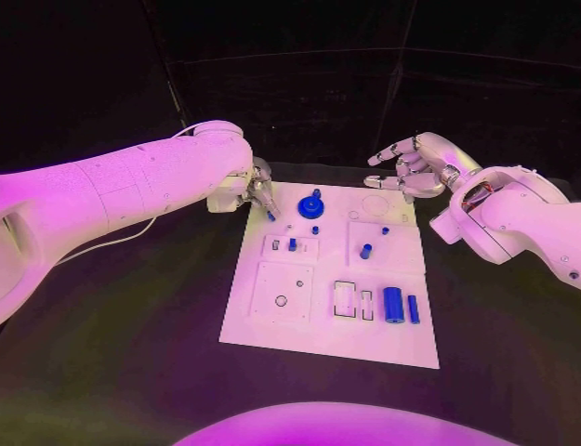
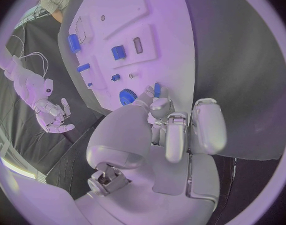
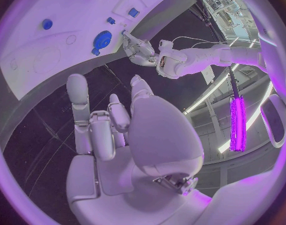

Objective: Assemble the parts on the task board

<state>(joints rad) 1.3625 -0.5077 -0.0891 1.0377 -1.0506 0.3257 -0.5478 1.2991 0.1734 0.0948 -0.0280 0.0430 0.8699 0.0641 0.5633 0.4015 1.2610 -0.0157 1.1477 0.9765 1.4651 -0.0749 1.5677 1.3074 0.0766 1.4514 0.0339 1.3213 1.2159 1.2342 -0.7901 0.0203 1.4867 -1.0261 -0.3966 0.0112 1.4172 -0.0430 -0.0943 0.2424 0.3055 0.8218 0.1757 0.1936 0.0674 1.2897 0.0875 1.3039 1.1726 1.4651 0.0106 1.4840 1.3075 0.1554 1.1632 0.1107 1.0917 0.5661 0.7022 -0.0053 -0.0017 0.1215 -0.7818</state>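
Overhead, we recorded the white task board (image 1: 290, 321) lying in the centre of the frame on the black table (image 1: 129, 372), its long side running away from the robot.

Left hand (image 1: 253, 190): at the board's upper left corner. In the left wrist view its fingertips (image 2: 149, 92) pinched a small blue peg (image 2: 157, 89) just at the board's edge, beside the blue gear (image 2: 126, 96). We logged this hand as grasping the peg.

Right hand (image 1: 411, 165): above and just off the board's upper right corner, in the upper right of the frame. Its fingers (image 3: 78, 97) were spread apart and held nothing in the right wrist view, so we logged it as released. It touched no part.

Parts on the board, head view:
- The blue gear sat near the top edge, slightly left of the board's middle, with a small blue stub (image 1: 314, 229) just below it.
- A short blue peg (image 1: 365, 251) stood upright in the right-hand square plate at mid-height; a smaller blue dot (image 1: 384, 230) lay above it.
- A large blue cylinder (image 1: 393, 305) and a thin blue bar (image 1: 414, 309) lay side by side in the lower right area, next to two outlined rectangular slots (image 1: 345, 299).
- A tiny blue piece (image 1: 292, 244) sat in the small plate left of centre.
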